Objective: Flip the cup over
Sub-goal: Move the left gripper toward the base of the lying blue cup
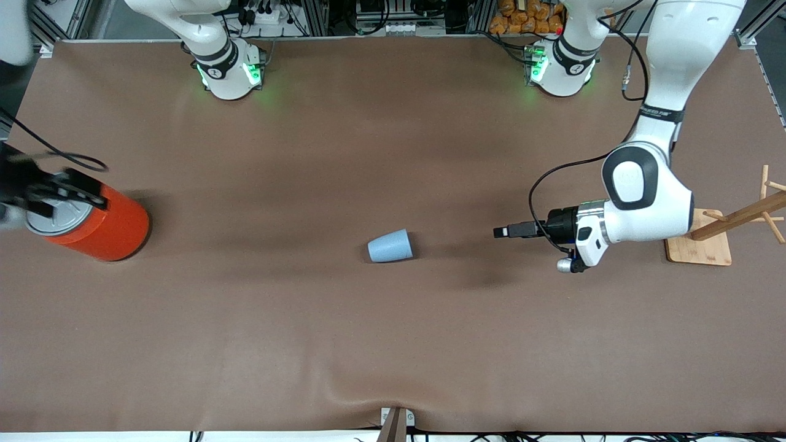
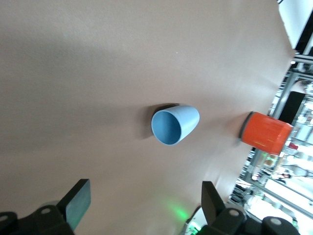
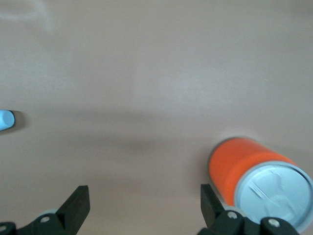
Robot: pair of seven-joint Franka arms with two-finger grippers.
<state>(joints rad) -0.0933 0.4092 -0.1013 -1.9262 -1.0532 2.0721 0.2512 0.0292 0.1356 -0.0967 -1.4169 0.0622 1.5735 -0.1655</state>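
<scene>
The small light-blue cup lies on its side near the middle of the brown table, its mouth turned toward the left arm's end. In the left wrist view the cup shows its darker blue inside. My left gripper is tilted down and well above the table, pointing at the cup's mouth from a gap away; its jaws stand open and empty. My right gripper hovers over the orange can at the right arm's end, open and empty. A sliver of the cup shows in the right wrist view.
The orange can with a grey lid stands at the right arm's end; it also shows in the left wrist view. A wooden rack on a square base stands at the left arm's end, beside the left arm's wrist.
</scene>
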